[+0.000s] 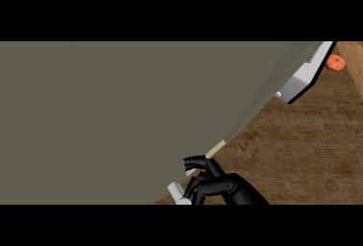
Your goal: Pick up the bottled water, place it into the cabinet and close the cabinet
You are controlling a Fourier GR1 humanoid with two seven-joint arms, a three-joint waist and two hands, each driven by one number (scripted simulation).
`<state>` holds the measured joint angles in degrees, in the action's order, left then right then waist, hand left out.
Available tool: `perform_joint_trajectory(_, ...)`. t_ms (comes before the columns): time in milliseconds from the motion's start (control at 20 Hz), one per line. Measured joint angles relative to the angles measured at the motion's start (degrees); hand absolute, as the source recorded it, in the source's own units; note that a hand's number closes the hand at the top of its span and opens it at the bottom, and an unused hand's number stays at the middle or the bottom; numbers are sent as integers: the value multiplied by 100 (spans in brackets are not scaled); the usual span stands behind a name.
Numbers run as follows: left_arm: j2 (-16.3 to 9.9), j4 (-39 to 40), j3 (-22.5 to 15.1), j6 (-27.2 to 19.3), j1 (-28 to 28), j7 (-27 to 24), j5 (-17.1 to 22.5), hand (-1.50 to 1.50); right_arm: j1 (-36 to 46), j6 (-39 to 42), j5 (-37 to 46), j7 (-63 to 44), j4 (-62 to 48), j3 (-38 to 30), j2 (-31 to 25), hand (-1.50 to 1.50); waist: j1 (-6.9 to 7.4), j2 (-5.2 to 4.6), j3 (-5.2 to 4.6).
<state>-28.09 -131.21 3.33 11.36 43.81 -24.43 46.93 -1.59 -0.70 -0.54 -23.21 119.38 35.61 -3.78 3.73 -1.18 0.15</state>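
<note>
Right hand: black, at the lower edge of the head view a little right of centre, fingers curled inward near the lower edge of the door; whether they grip anything cannot be told
Handle: short pale grey bar just left of the right hand, low on the door's edge, touching or nearly touching the curled fingers
Door edge strip: small light tan piece just above the fingers, lying along the slanted edge of the door
Cabinet door: large flat olive-grey panel filling the left and centre of the view, its right edge running on a slant from the lower centre up to the upper right
Worktop: brown wood grain, visible to the right of the door
Appliance: white and grey, on the worktop, partly hidden behind the door's right edge, with a toothed edge and a small round fastener
Orange object: small and round, at the far upper right, just beside the appliance
Bottled water: not visible in this view; its place cannot be told
Left hand: not visible
</note>
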Motion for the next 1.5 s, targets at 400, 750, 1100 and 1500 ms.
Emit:
perform_joint_trajectory(400, -29, 188, 713, 796, 526, -133, 576, -150, 1759, -727, -1233, -238, -1005, -632, 170, 150, -63, 19, -2)
perform_joint_trajectory(750, 23, 366, 1399, 1425, 891, -108, 1079, -150, 3132, -151, -2225, 50, -2237, -1858, 301, 150, -143, 84, -9)
perform_joint_trajectory(1100, 263, 379, 1839, 1822, 1068, 105, 1348, -150, 3954, 741, -2578, 461, -3559, -2517, 191, 150, -211, 140, -8)
perform_joint_trajectory(1500, 417, 336, 2213, 2115, 1222, 404, 1650, -150, 4297, 1399, -2676, 636, -4231, -2664, 157, 150, -295, 249, 71)
